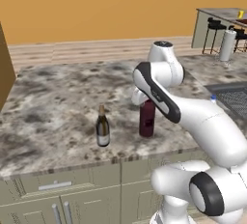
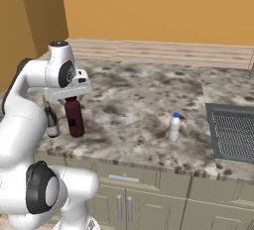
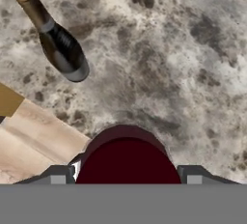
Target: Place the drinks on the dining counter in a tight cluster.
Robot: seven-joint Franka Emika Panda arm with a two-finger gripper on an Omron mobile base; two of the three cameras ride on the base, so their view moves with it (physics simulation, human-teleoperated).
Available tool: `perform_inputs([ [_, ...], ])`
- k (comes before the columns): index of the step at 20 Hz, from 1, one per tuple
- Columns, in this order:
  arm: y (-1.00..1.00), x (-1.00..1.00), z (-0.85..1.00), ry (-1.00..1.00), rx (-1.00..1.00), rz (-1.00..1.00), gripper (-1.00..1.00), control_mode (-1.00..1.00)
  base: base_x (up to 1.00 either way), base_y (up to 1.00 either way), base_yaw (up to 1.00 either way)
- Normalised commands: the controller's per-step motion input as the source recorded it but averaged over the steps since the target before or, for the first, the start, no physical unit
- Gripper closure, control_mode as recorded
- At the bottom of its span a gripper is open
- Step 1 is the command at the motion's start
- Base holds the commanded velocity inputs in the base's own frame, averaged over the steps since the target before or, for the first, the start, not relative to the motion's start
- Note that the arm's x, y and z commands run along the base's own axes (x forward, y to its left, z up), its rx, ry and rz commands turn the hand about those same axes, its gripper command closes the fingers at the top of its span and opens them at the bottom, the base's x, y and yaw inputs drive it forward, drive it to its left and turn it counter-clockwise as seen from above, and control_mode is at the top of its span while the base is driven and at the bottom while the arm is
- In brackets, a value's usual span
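We find the gripper (image 3: 126, 179) holding the maroon bottle (image 2: 75, 116) by its top, lifted and upright. The bottle hangs above the marbled surface (image 1: 53, 102) beside the wine bottle (image 1: 102, 127).

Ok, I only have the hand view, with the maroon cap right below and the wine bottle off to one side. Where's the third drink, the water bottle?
Observer: The water bottle stands upright on the same marbled counter, well to the right of the maroon bottle and close to a dark grate.
Operator: And where's the dining counter?
Observer: Far off, at the upper right of the left base view. The dining counter has black stools beside it.
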Motion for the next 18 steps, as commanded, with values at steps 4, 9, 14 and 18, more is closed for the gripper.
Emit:
perform_inputs([
  [4,0.0,0.0,0.0,0.0,0.0,0.0,1.0,1.0,-0.8,-0.12,-0.08],
  [9,0.0,0.0,0.0,0.0,0.0,0.0,1.0,1.0,-0.68,-0.14,-0.19],
  [14,0.0,0.0,0.0,0.0,0.0,0.0,1.0,1.0,-0.21,-0.05,-0.61],
  [18,0.0,0.0,0.0,0.0,0.0,0.0,1.0,1.0,-0.08,0.0,-0.74],
])
